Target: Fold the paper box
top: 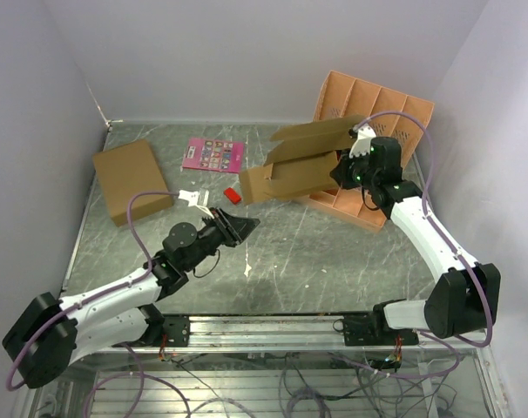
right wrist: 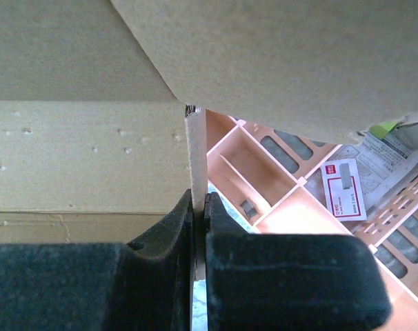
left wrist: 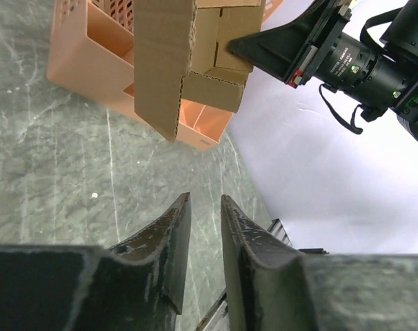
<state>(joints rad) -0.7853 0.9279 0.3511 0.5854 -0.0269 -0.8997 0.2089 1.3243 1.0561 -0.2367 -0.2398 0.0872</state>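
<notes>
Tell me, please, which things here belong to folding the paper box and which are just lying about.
For the job: paper box, clamped on one edge by the right pincer; left pincer, holding nothing.

Lying about: larger flat cardboard box; pink card; small red item; orange divided tray behind the paper box.

Top view: bright, even, diffuse light, with faint soft shadows on the grey marbled tabletop (top: 316, 252). Left wrist view: the left arm's black fingers (left wrist: 161, 255) are blurred near the lens. Right wrist view: the brown thin-cardboard paper box (right wrist: 71, 152) is well lit but soft, and the right arm's black fingers (right wrist: 154, 255) lose detail in the dark.
</notes>
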